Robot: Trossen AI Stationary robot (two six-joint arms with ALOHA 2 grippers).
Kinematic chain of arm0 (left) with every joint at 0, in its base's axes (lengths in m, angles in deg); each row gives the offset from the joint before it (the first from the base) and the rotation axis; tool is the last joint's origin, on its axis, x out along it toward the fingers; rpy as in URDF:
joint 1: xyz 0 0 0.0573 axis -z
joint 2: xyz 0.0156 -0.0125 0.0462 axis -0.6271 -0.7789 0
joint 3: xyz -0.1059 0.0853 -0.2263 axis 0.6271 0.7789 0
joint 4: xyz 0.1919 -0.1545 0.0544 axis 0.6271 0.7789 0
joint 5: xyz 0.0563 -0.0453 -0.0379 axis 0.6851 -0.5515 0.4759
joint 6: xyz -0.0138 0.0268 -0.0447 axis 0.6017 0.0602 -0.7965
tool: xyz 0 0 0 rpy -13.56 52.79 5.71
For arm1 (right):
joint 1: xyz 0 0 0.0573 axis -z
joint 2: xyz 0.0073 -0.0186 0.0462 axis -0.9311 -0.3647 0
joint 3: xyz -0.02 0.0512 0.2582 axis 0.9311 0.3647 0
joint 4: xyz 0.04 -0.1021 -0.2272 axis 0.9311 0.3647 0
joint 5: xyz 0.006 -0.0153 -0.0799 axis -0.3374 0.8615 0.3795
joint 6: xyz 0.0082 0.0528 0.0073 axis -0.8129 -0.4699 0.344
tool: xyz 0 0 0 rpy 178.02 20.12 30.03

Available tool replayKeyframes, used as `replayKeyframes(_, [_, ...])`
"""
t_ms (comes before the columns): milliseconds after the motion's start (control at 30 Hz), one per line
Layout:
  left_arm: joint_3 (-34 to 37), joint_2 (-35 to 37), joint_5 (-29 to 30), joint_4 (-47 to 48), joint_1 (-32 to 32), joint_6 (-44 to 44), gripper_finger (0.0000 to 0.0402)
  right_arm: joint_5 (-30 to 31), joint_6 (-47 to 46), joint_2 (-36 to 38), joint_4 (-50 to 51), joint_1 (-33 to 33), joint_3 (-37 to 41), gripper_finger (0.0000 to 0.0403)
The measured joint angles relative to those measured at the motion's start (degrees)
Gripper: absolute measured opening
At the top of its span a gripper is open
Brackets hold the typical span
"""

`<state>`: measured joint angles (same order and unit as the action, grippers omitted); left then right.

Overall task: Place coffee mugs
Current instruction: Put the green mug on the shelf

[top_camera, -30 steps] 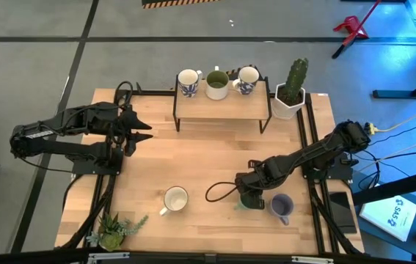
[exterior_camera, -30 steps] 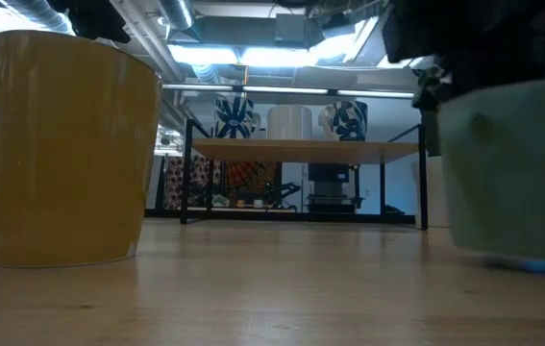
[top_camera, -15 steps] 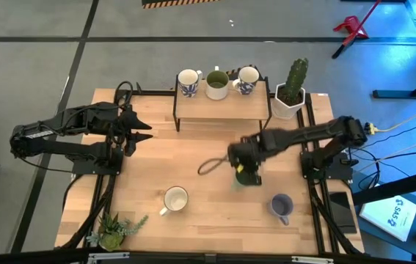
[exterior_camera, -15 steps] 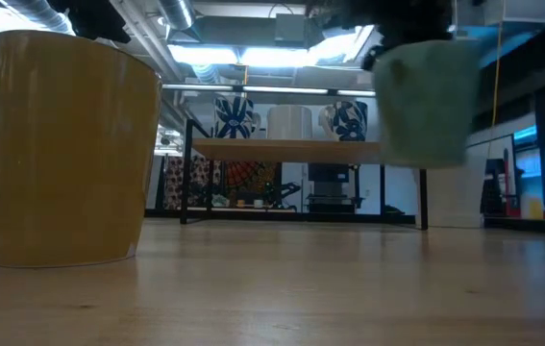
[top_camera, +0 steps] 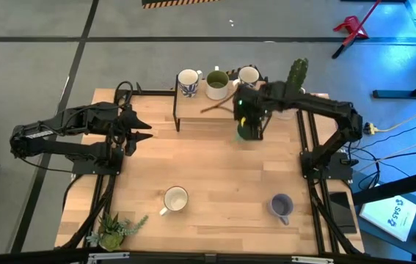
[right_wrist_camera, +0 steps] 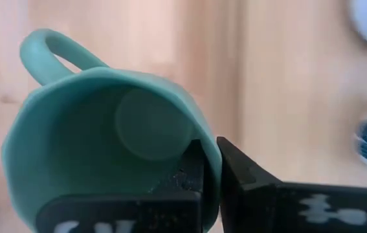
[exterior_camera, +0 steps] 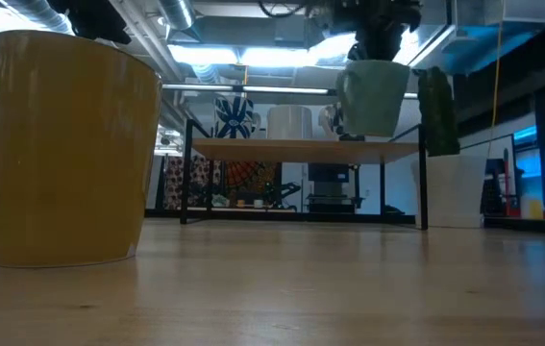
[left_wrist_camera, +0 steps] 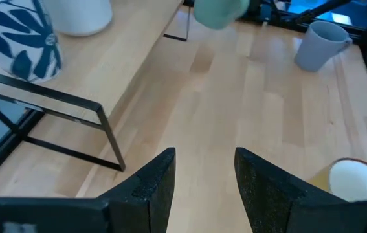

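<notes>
Six mugs are in view across the wooden tabletop (top_camera: 208, 169). At the left the left pincer (top_camera: 146, 131) hovers idle above the boards, its fingers apart and empty. Near the front edge stands a pale yellow ceramic mug (top_camera: 174, 199). On the small wooden shelf (top_camera: 219, 106) at the back stand a white mug with blue pattern (top_camera: 188, 81), an olive green mug (top_camera: 217, 84) and a second blue-patterned white mug (top_camera: 248, 77). Just in front of that shelf's right end, the right pincer (top_camera: 249, 123) holds a teal green ceramic mug (right_wrist_camera: 105, 139) in the air, fingers clamped on its rim. A lavender mug (top_camera: 282, 207) stands front right, and a white cactus pot (top_camera: 293, 94) beside the shelf.
</notes>
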<state>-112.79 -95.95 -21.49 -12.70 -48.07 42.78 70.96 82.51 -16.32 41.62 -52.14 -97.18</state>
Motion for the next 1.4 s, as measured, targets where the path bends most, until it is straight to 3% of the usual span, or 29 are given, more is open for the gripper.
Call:
replayKeyframes(767, [0.0,-0.07,6.46,-0.01,0.0,-3.22,0.0153,-1.68,15.11,-0.33,-0.91,17.1,-3.45,0.0001])
replayKeyframes(1400, [0.0,-0.07,10.42,-0.03,0.0,-4.71,0.0153,-3.3,19.46,-1.53,-2.52,19.71,-3.52,0.0001])
